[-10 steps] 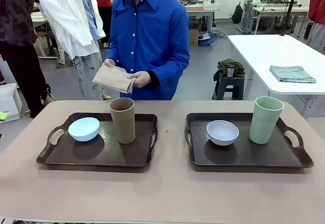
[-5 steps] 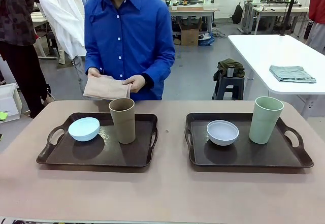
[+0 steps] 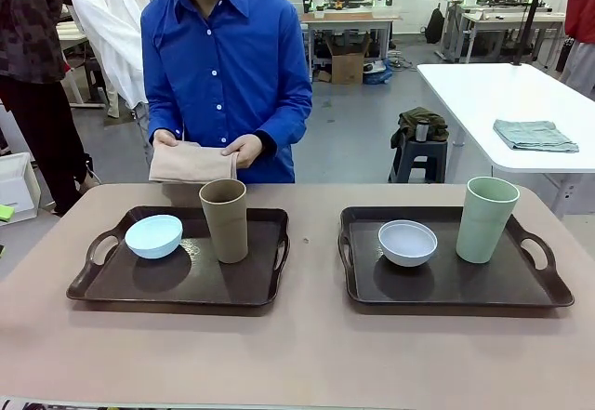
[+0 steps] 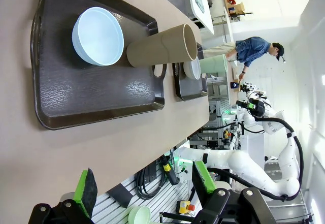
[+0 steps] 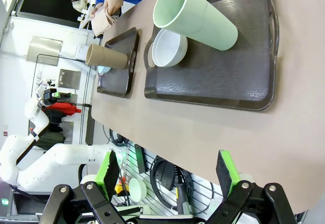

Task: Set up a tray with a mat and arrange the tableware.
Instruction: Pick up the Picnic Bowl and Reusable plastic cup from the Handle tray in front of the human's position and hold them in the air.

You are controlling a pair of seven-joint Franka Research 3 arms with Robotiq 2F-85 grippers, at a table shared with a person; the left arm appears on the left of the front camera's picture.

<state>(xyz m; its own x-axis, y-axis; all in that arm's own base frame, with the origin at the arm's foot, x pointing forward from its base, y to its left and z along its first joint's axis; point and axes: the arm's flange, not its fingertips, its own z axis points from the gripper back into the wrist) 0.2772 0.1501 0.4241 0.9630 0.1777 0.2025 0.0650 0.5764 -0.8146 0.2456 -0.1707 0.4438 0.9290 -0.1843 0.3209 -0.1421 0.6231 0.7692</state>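
Two dark trays lie side by side on the beige table. The left tray (image 3: 139, 284) carries a pale blue bowl (image 3: 154, 236) and a brown cup (image 3: 225, 220). On the right tray (image 3: 446, 284) stand a white bowl (image 3: 407, 243) and a pale green cup (image 3: 487, 219). At the far edge a person in a blue shirt holds a folded beige mat (image 3: 191, 162) in both hands behind the left tray. My left gripper (image 4: 144, 186) hangs open off the table's near side, facing the left tray (image 4: 76, 87). My right gripper (image 5: 167, 176) is open too, facing the right tray (image 5: 223, 76).
Bare tabletop runs between the trays (image 3: 314, 252) and along the near edge. Behind on the right is a white table (image 3: 483, 94) with a folded grey-green cloth (image 3: 535, 134), and a stool (image 3: 423, 145) stands beside it. More people stand at the back left.
The person has stepped to the left and turned square to the table, bringing the mat lower behind the left tray. Trays, bowls and cups have not moved.
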